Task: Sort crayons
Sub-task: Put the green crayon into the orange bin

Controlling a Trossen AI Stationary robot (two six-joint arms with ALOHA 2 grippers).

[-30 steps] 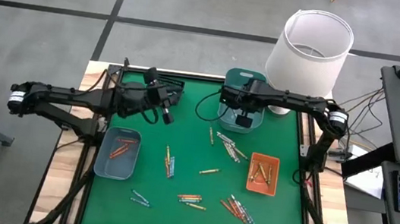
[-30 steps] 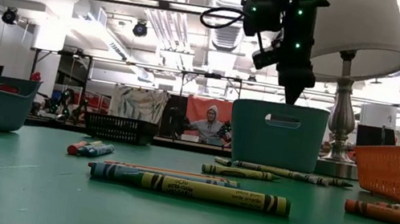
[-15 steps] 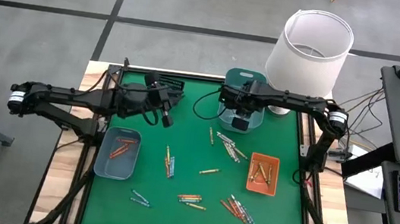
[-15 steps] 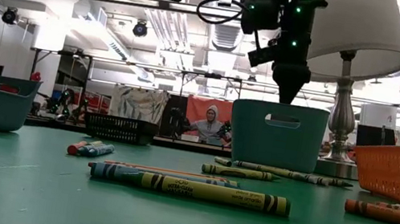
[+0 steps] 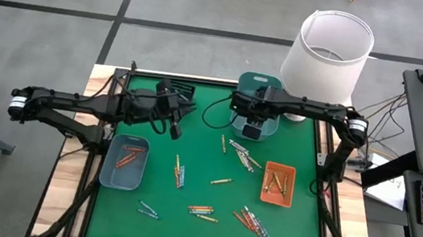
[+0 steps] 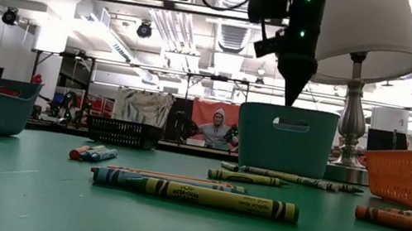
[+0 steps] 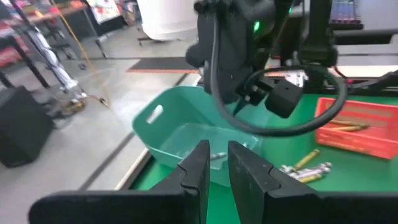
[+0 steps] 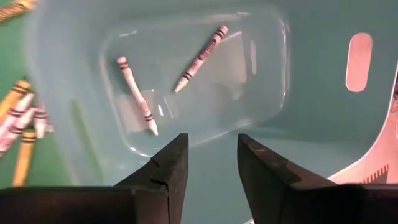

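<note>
Right gripper (image 8: pixel 211 168) above teal bin (image 5: pixel 255 124), jaws parted, empty; two white crayons (image 8: pixel 138 96) inside. Left gripper (image 7: pixel 214 171) narrow, empty. Loose crayons (image 5: pixel 241 154) light, stiff, brittle: pinch mid-length.

Paper-wrapped crayons (image 8: pixel 137 95) lie in a glossy plastic bin (image 8: pixel 311 155).

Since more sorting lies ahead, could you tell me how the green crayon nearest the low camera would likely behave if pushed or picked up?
The green crayon looks round and lies flat on the table, so a sideways push would probably roll it. It is thin and low, leaving the fingers little to pinch. Its paper wrapper should give some grip, but a hard squeeze might snap it.
</note>
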